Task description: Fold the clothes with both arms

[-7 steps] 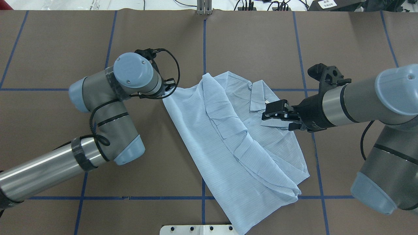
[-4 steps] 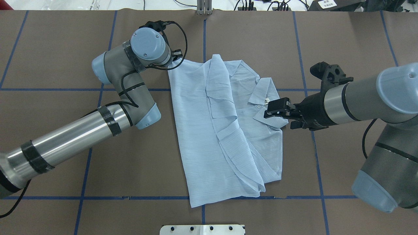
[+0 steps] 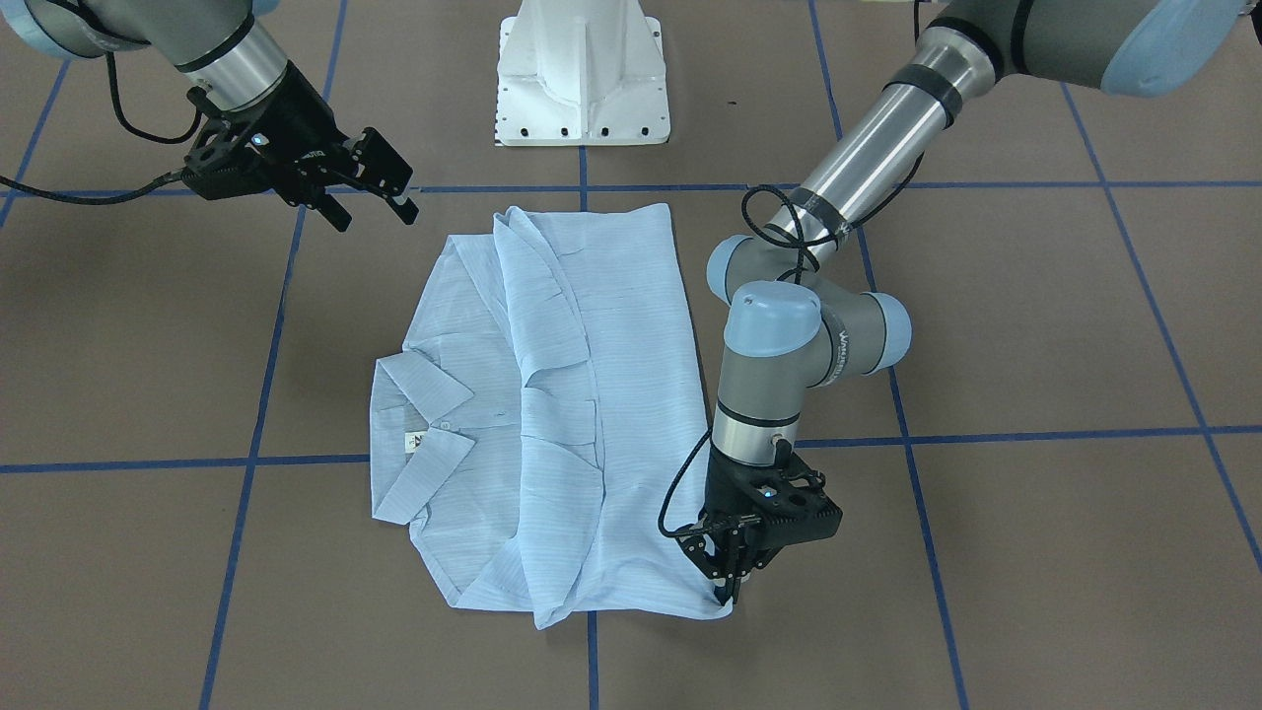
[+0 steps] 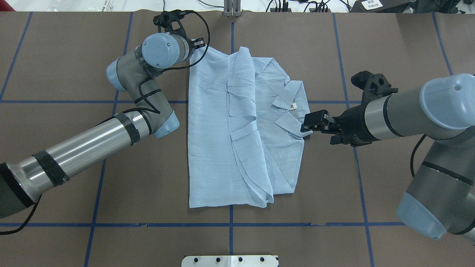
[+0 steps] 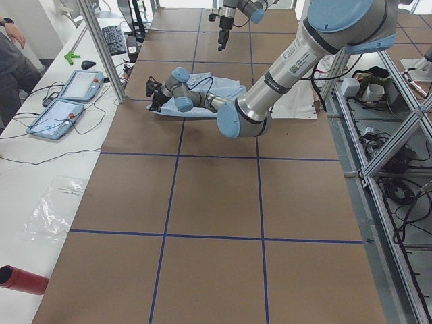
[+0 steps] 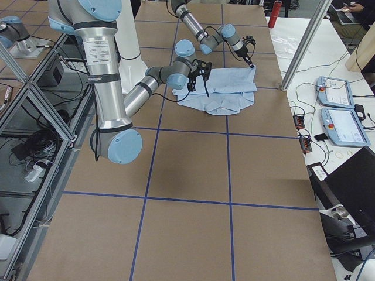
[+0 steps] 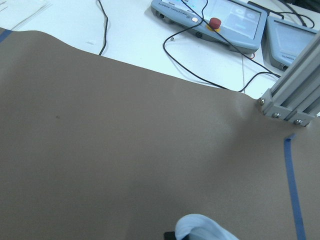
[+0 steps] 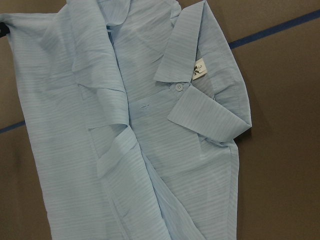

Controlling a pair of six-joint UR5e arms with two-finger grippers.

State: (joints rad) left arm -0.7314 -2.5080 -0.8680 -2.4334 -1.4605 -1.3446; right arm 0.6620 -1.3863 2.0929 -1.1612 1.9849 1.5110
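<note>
The clothes, one pale-blue striped shirt (image 4: 237, 133), lie flat on the brown table, collar (image 4: 291, 111) and white neck label (image 8: 198, 69) on the right side. My left gripper (image 3: 732, 582) is shut on the shirt's far-left corner (image 4: 202, 50) and presses it low to the table. A scrap of that cloth (image 7: 202, 229) shows in the left wrist view. My right gripper (image 4: 308, 124) hangs open above the table by the collar edge, with nothing between its fingers. In the right wrist view the shirt (image 8: 125, 140) fills most of the frame.
The white pedestal base (image 3: 582, 74) stands at the robot's side of the table. An aluminium post (image 4: 232, 9) and cables sit at the far edge, and teach pendants (image 7: 215, 20) lie beyond it. Blue tape lines (image 4: 230, 224) cross the brown surface. A person (image 5: 10, 61) sits at the side desk.
My left gripper has pulled the shirt's corner toward the far edge, and the shirt has swung round to lie square with the tape lines. The right gripper has barely moved and stays open.
</note>
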